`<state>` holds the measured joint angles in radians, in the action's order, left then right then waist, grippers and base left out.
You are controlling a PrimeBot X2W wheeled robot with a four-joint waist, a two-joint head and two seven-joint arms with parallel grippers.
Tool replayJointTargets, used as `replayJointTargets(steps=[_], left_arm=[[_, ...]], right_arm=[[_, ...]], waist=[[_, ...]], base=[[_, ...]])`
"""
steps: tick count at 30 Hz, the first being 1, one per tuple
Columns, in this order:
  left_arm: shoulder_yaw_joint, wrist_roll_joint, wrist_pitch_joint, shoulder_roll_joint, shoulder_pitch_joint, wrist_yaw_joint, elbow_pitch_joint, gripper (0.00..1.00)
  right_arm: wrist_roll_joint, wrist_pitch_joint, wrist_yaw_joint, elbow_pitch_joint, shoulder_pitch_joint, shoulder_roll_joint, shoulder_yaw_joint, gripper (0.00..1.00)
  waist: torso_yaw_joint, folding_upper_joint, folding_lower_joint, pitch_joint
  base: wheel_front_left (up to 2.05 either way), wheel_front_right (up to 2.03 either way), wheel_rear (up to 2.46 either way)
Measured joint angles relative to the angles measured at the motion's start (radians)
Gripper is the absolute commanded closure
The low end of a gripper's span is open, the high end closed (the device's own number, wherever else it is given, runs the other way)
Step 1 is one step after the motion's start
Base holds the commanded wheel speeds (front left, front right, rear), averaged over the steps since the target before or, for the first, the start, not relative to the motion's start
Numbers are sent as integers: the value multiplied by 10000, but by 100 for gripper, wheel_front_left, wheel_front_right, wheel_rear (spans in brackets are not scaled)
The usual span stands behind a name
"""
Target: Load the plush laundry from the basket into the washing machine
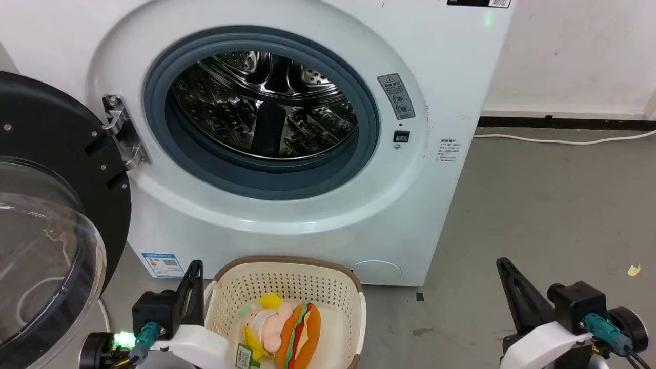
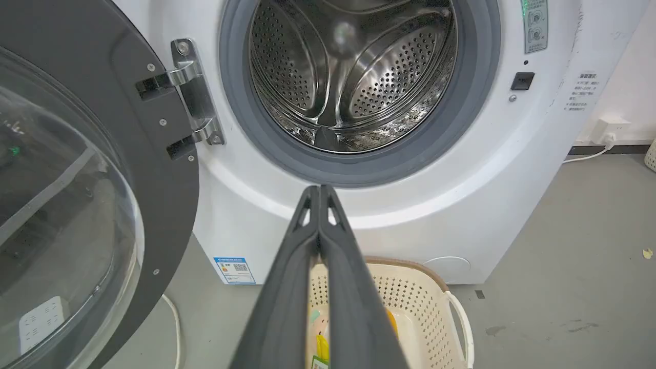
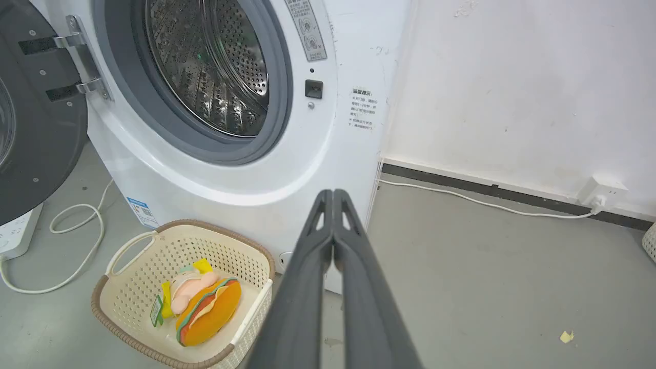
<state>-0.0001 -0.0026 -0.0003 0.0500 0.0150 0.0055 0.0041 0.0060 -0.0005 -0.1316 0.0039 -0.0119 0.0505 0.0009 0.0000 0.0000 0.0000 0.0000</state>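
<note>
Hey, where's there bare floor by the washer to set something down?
Bare grey floor lies right of the washing machine, bordered by the wall, the white cable and the right gripper. Crowded at the left: the open door, the basket and a looped cord sit close together.

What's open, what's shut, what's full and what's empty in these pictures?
washing machine door: open, swung out to the left.
drum: empty.
basket: upright, not yet emptied.
plush laundry: lying in the basket, not gripped.
left gripper: shut, holding nothing.
right gripper: shut, holding nothing.
</note>
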Motion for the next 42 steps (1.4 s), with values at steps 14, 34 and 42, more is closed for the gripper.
replayJointTargets(steps=[14,34,42], left_arm=[[0,0,0,0,0,0,0,100],[-13,-4,-2,0,9,4,6,0],[-105,-40,-111,0,9,4,17,0]], right_arm=[[-8,0,0,0,0,0,0,100],[8,-8,0,8,-4,0,-4,0],[128,-121,0,8,-3,0,-109,0]], waist=[[0,0,0,0],[-2,0,0,3],[-18,0,0,107]], base=[[0,0,0],[0,0,0],[0,0,0]])
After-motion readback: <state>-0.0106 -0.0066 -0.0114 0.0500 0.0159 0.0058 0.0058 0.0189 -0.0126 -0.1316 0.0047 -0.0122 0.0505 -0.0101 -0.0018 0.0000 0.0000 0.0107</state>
